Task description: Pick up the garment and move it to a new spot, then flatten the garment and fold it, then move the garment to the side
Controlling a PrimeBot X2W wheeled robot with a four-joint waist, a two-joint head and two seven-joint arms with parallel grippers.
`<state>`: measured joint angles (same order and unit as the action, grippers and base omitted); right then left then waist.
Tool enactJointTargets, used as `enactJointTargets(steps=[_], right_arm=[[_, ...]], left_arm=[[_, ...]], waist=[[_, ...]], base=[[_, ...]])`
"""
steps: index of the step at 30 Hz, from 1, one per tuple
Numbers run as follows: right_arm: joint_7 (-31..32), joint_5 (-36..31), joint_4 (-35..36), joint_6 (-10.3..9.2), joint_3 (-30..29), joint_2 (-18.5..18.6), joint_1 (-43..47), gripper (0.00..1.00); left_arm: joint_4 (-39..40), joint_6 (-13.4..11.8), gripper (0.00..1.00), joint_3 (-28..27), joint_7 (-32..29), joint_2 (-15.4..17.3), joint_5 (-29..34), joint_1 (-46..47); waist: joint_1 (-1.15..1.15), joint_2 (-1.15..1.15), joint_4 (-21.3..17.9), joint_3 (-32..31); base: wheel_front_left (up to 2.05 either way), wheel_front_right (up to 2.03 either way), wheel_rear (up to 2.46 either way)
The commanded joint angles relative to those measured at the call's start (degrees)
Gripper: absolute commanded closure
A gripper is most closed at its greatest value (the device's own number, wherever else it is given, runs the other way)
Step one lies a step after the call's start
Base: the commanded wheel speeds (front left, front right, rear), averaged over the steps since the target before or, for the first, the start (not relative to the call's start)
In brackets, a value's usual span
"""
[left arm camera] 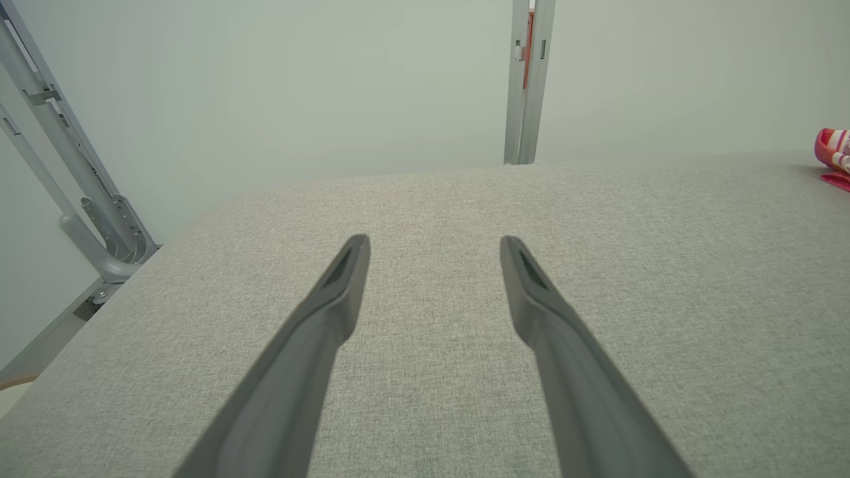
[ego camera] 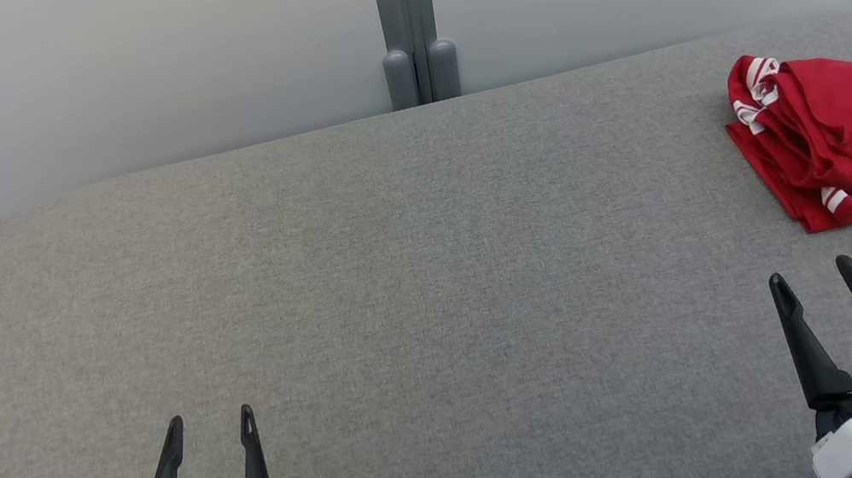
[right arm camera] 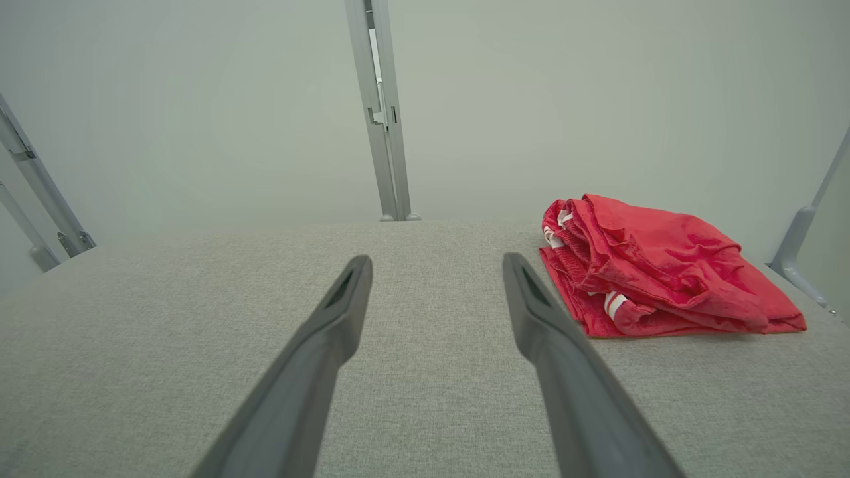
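A red garment (ego camera: 849, 129) with white stripes lies crumpled in a loose heap at the far right of the grey table (ego camera: 398, 278). The right wrist view has the garment (right arm camera: 657, 272) just ahead and to the right of my fingers. A sliver of the garment (left arm camera: 834, 156) peeks in at the right edge of the left wrist view. My right gripper (ego camera: 813, 274) hovers open a short way in front of the heap, touching nothing. At the lower left my left gripper (ego camera: 211, 418) is open too, far from the cloth, with bare table between its fingers.
A grey upright post (ego camera: 408, 17) stands behind the table's far edge against a pale wall. Metal frame struts (left arm camera: 66, 172) rise past the table's left corner, and another strut (right arm camera: 807, 226) stands past its right side. The table's corners are rounded.
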<state>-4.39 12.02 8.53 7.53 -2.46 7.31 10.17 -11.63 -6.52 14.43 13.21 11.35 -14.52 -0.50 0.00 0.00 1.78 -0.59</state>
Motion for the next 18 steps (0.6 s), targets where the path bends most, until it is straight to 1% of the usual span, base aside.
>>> enactJointTargets(steps=[1, 18], right_arm=[[0.0, -0.3, 0.4, -0.10, -0.1, -0.1, 0.5, 0.00], [0.5, 0.5, 0.2, -0.09, 0.3, 0.1, 0.6, 0.00]], left_arm=[[-0.3, 0.1, 0.00, 0.0, 0.3, 0.3, -0.4, -0.4], [-1.5, -0.7, 0.00, 0.6, 0.6, 0.1, -0.9, 0.4]], waist=[[0.00, 0.00, 0.0, 0.0], [0.00, 0.00, -0.3, -0.5]], base=[[0.00, 0.00, 0.00], [0.00, 0.00, 0.00]])
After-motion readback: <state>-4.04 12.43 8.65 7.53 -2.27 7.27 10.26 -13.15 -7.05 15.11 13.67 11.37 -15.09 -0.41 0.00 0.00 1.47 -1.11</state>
